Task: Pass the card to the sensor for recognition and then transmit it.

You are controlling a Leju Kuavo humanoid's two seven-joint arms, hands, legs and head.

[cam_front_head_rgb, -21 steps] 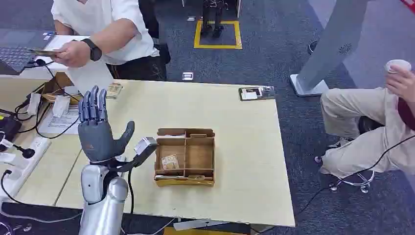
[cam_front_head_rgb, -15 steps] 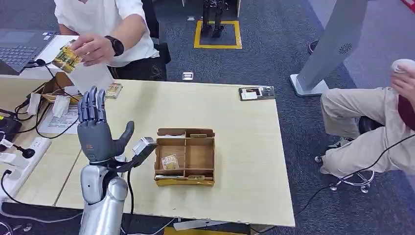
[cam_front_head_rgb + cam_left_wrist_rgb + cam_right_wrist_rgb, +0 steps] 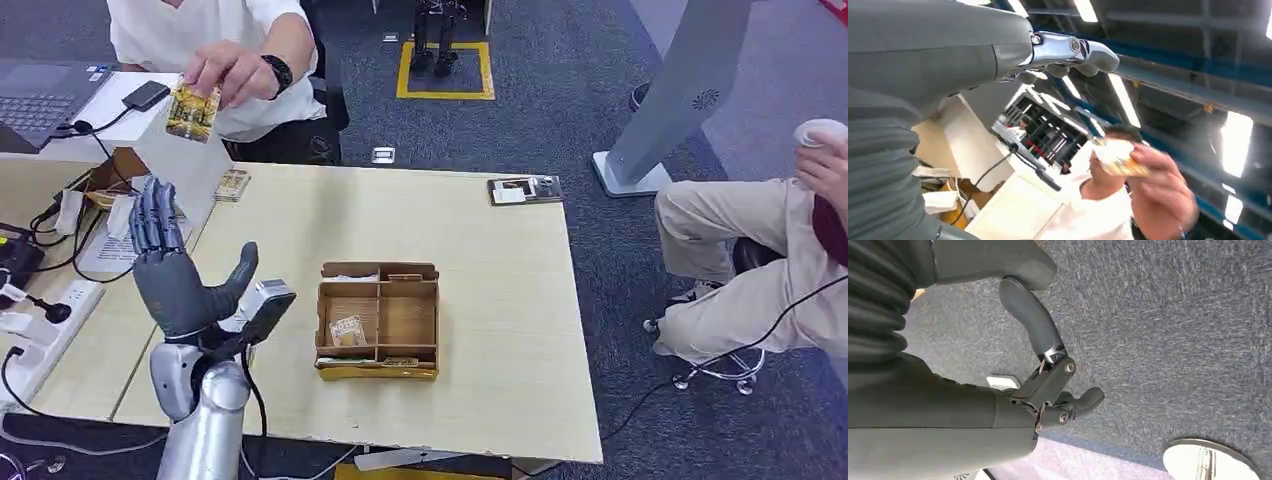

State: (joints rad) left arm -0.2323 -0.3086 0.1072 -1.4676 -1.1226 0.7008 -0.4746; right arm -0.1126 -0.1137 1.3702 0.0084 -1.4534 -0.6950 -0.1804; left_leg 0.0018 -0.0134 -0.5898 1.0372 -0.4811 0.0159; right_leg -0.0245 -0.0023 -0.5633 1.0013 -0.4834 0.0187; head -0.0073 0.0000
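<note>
Over the pale table [image 3: 480, 250], left hand [image 3: 170, 280] spread empty; person's hand [image 3: 232, 72] pinches card [image 3: 193, 111], print unreadable.

card [image 3: 193, 111], yellowish print, held upright in person's hand [image 3: 226, 72], above table's far-left edge

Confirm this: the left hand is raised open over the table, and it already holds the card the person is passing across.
Not quite. The left hand is raised open over the table, but it holds nothing. The card is pinched in the person's hand, above and beyond the robot's fingers, not touching them. The head view shows this.
</note>
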